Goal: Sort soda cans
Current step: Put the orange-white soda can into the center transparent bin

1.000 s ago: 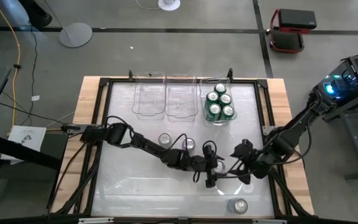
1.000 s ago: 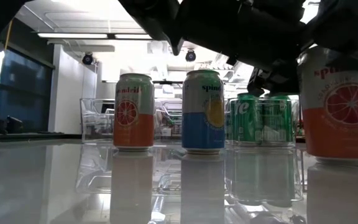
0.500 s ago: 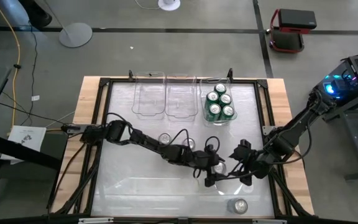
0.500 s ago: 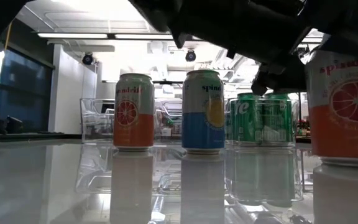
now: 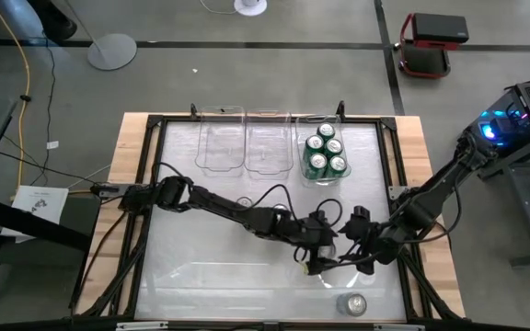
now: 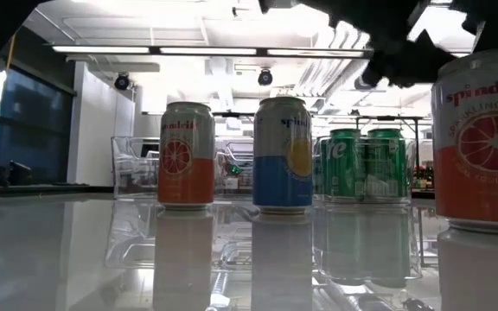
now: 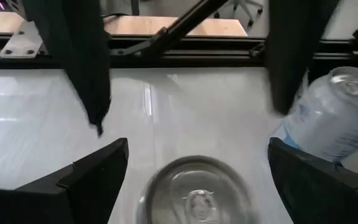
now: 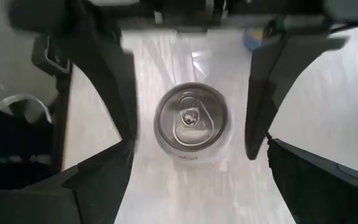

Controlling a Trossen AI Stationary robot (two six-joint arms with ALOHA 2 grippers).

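An orange-and-white soda can stands upright on the table between both grippers; its silver top shows in the right wrist view and the left wrist view. My left gripper hangs open over it, its fingers on either side with gaps. My right gripper is open just right of it. Another orange can and a blue-and-yellow can stand mid-table. Several green cans sit in the right bin. A silver can stands near the front edge.
Two clear bins stand at the far edge, left of the bin with the green cans. A black frame rims the table. The left arm stretches across the middle, over the mid-table cans. Cables trail beside the arms.
My left gripper has risen a little over the orange can. In the low view the dark arms have risen, and the can's top rim now shows clear below them.
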